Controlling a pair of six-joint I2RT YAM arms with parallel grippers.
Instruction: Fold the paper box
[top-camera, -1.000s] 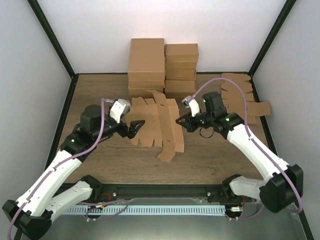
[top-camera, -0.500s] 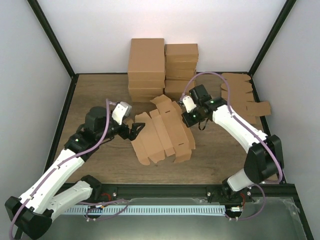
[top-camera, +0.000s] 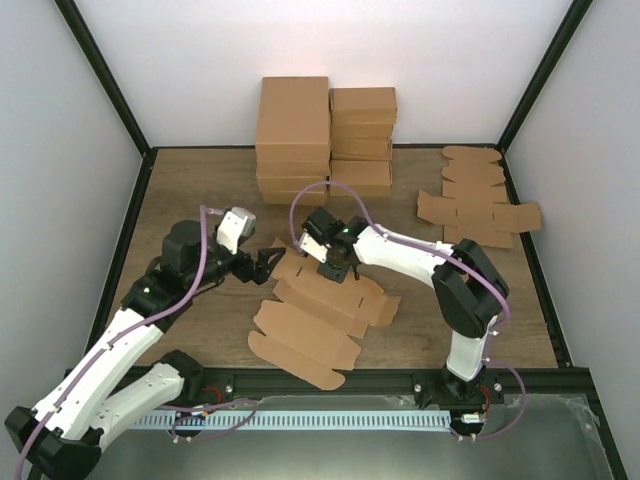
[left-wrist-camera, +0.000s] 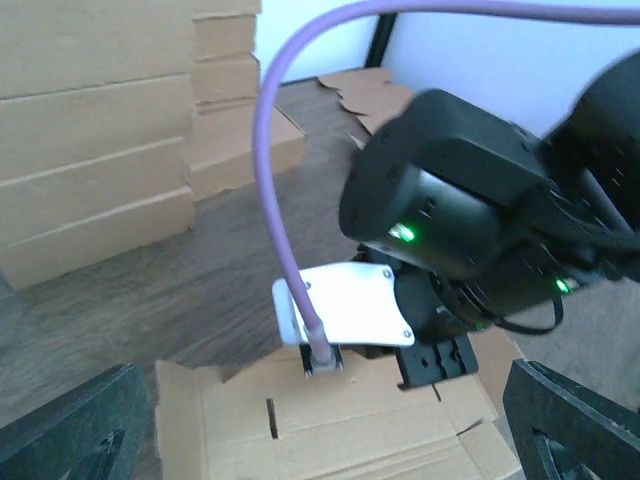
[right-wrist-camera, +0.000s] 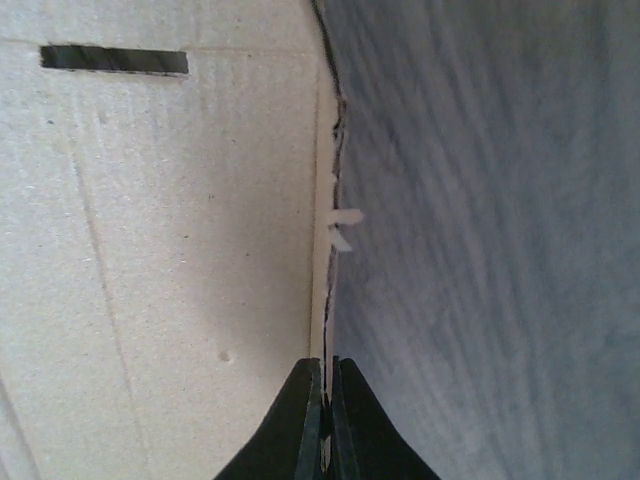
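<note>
Walls (top-camera: 320, 40): plain white, with black frame posts slanting down from the upper corners of the overhead view.
Table (top-camera: 190, 185): brown wood grain, filling the middle of the overhead view, with a black rail along its lower edge.
Cartons (top-camera: 293, 125): closed brown cartons in two stacks side by side at top centre, against the back wall.
Paper box (top-camera: 310, 325): one flat brown cardboard sheet with flaps and rounded tabs, lying unfolded on the table just below centre, its upper edge under both pincers.
Blanks (top-camera: 478, 205): other flat brown sheets at centre right, well apart from the paper box.
Left pincer (top-camera: 268, 262): released, jaws spread wide and holding nothing, at the sheet's upper left corner. In its wrist view the dark fingers (left-wrist-camera: 70, 430) sit in the bottom corners, with cardboard between them; contact cannot be told.
Right pincer (top-camera: 335, 270): clenched, tips pressed together, pointing down at the sheet's upper edge just right of the left pincer. In its wrist view the tips (right-wrist-camera: 325, 375) meet exactly where cardboard borders wood; whether the edge is nipped between them cannot be told.
Cable (left-wrist-camera: 285, 200): purple, arching over the right wrist.
Slot (right-wrist-camera: 113, 60): narrow dark cut in the cardboard, upper left of the right wrist view.
</note>
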